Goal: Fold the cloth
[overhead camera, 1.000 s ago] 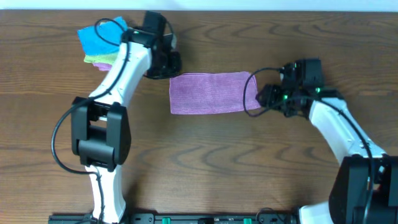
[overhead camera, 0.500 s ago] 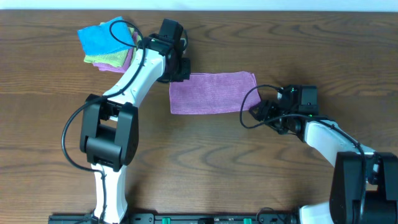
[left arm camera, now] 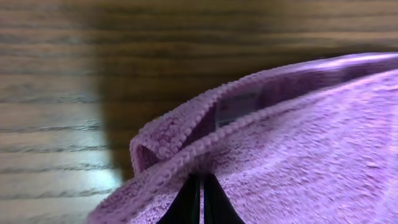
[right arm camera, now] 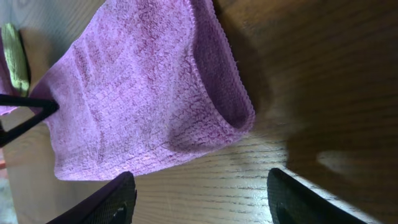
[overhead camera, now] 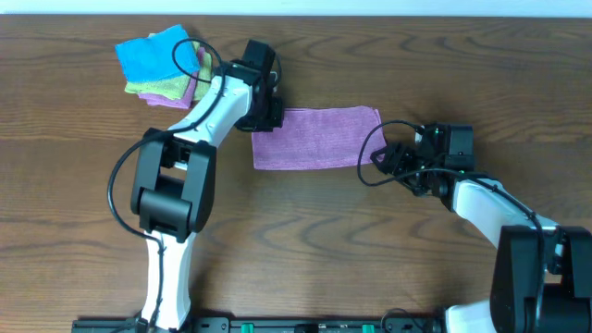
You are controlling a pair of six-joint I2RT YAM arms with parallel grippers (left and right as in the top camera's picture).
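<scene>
The lilac cloth (overhead camera: 314,137) lies folded in a flat rectangle at the table's middle. My left gripper (overhead camera: 271,115) is at its upper left corner. In the left wrist view its dark fingertips (left arm camera: 200,190) are pressed together on the cloth (left arm camera: 298,143), whose layered edge lifts just beyond them. My right gripper (overhead camera: 379,159) is off the cloth's lower right corner. In the right wrist view its fingers (right arm camera: 202,199) are spread wide and empty over bare wood, with the cloth's rounded fold (right arm camera: 143,99) just ahead of them.
A stack of folded cloths sits at the back left: a bright blue one (overhead camera: 153,54) on a light green one (overhead camera: 157,88). The green edge also shows in the right wrist view (right arm camera: 13,56). The table is dark wood.
My left gripper moved down onto the cloth's upper left corner. My right gripper moved down by the cloth's lower right corner.
</scene>
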